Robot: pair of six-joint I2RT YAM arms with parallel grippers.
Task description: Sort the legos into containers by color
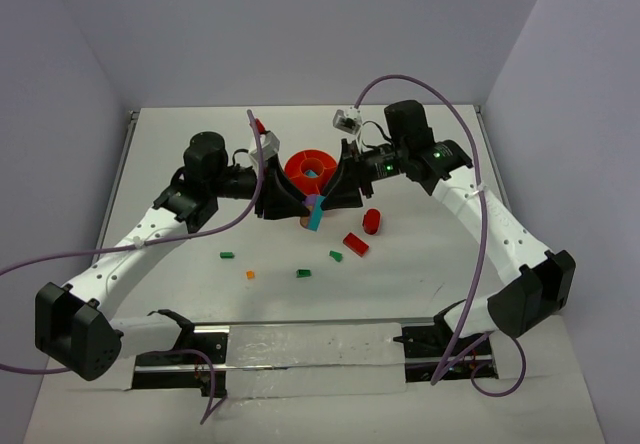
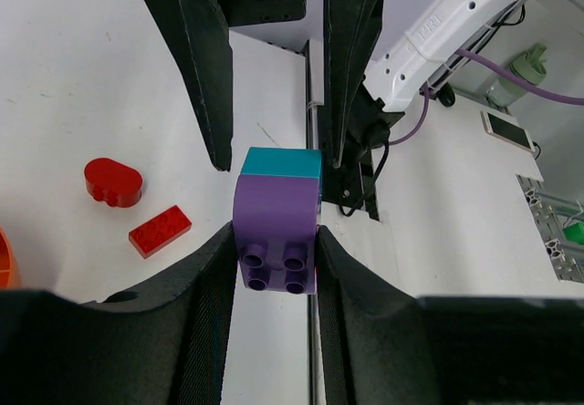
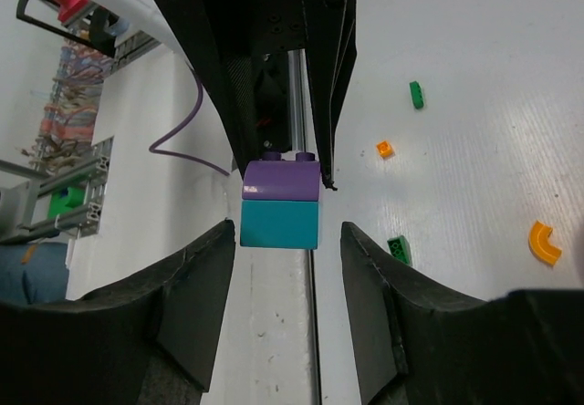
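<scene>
Left wrist: with purple block (image 2: pixel 276 212) clamped in left pincer (image 2: pixel 274 241), shut parted right pincer (image 2: pixel 278 159) squarely on teal block (image 2: pixel 281 163) at twelve o'clock.

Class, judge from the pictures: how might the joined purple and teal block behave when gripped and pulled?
Probably rigid: the purple and teal block shows no dent in the left gripper. Its glossy faces may slip. A pull could split it at the colour seam.

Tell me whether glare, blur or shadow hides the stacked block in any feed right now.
Top external: even light, soft shadows, purple-and-teal block small but clear. Left wrist: block crisp, left fingers dark and soft. Right wrist: block crisp, right fingers blurred; no glare on it.
</scene>
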